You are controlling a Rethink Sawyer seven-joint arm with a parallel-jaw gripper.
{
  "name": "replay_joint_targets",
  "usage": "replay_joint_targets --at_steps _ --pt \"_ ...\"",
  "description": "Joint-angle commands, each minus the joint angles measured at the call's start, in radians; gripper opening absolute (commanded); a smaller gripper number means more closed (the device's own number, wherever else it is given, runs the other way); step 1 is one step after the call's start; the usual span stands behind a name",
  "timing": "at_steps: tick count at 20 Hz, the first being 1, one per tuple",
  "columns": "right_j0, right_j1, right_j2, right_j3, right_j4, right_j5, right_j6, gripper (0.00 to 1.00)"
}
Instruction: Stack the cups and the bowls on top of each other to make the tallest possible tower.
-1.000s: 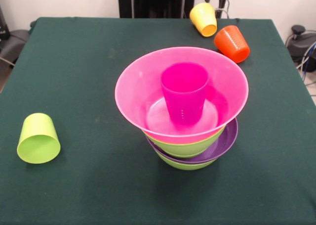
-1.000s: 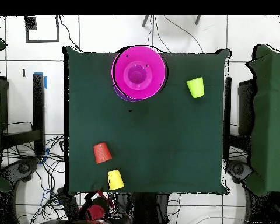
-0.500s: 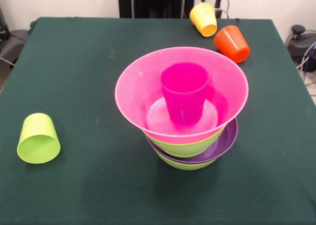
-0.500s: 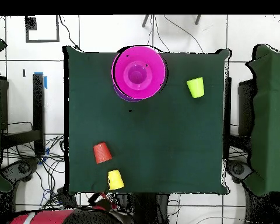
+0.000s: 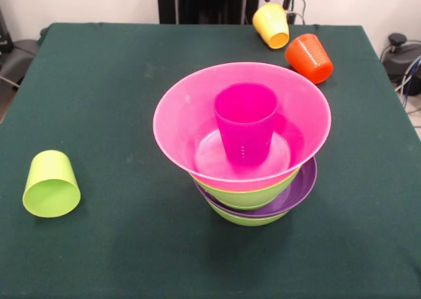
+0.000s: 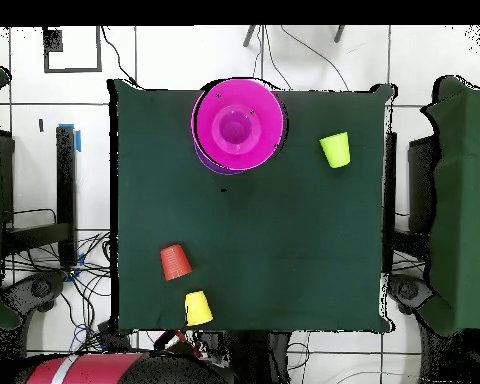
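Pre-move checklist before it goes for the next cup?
1. Tower upright: ok, though the pink bowl on top overhangs the layers below.
2. Magenta cup seated upright in the pink bowl: ok.
3. Lime green cup ready to grasp: not ok, on its side.
4. Orange cup and yellow cup: not ok, both tipped, at the table's far corner.
5. Gripper state: ok, open and empty.

the red and black arm is held out low, its open gripper at the table's far edge just behind the yellow cup.
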Motion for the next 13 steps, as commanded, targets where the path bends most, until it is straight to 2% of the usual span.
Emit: replay_joint_targets --at_steps 1,9,13 --pt "-0.007 0.047 0.045 -0.109 -0.023 -0.106 0.156 1.0" --pt "-0.016 0.027 0.058 -0.096 -0.011 -0.174 0.192 1.0" --pt "-0.037 0.035 0.063 -0.099 -0.03 -0.207 0.193 1.0"
